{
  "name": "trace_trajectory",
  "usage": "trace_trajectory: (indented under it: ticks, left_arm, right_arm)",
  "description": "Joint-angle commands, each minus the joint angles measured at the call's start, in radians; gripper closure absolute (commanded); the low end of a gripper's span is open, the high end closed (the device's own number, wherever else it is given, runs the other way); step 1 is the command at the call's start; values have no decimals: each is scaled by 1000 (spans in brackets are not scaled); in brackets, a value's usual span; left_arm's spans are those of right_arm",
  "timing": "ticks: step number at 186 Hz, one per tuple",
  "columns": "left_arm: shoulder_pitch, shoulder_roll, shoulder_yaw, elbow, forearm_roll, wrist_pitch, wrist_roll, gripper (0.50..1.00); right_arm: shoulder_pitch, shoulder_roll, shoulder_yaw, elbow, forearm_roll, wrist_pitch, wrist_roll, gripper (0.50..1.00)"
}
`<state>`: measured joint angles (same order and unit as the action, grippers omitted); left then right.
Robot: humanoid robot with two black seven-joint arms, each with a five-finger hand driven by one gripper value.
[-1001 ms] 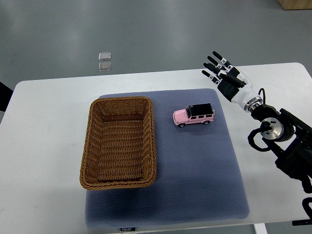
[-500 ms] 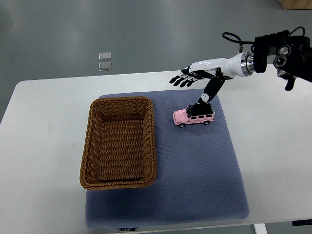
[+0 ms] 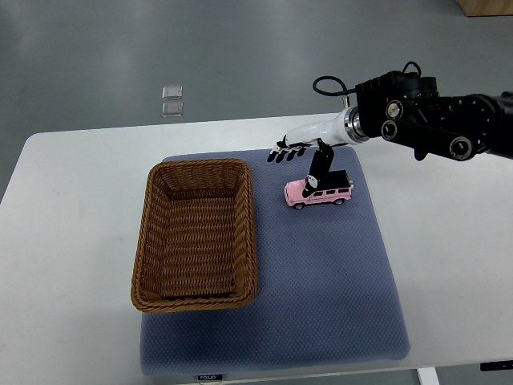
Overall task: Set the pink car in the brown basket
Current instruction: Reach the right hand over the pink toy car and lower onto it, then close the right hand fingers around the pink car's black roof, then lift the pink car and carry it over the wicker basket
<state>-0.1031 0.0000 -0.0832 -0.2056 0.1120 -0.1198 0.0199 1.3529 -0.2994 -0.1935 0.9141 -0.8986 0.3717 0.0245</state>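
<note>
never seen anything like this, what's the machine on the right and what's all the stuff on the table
One camera looks steeply down on a white table from the robot's side. The black and white machine coming in from the right is a humanoid robot's right arm, ending in a fingered hand. Its fingers are spread, its thumb points down at a pink toy car, and it holds nothing yet. The car sits on a blue mat, beside an empty brown wicker basket, where the car should go. The left arm is out of view.

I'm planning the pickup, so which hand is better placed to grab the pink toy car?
Right: the right hand hovers open directly over the pink toy car. No left arm is visible.
</note>
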Motion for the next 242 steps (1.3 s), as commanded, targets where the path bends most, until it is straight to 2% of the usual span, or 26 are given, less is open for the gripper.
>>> trace_trajectory:
  ticks: [1,34,104,124,137,153,162,178,210,242]
  left_arm:
    - [0,0,0,0,0,0,0,500]
    - [0,0,0,6,0,0,0,500]
    - [0,0,-1,8,0,0,2,500]
    - [0,0,-1,9,0,0,2,500]
    - [0,0,-3,9,0,0,2,500]
    - [0,0,-3,9,0,0,2,500]
    - [0,0,-3,9,0,0,2,500]
    - [0,0,-3,11,0,2,2,500]
    - [0,0,-4,11,0,3,2,500]
    - [0,0,-4,11,0,3,2,500]
  right_arm:
    - [-46,2,2,-20,-6,-36,2,591]
    - [-77,0,0,-47,-13,-74,2,599]
    - [-118,3,-4,-75,-28,-86,2,634]
    - [-123,3,-6,-80,-54,-99,2,715]
    - [-133,5,-6,-89,-72,-100,0,813]
    - [-144,6,-6,-98,-91,-103,0,867]
    - [-150,6,-4,-101,-106,-114,0,928]
    - [-146,6,-4,-101,-115,-128,2,1000]
    - [-94,-23,3,-95,-102,-114,2,1000]
    - [3,-96,14,-18,-88,-79,3,1000]
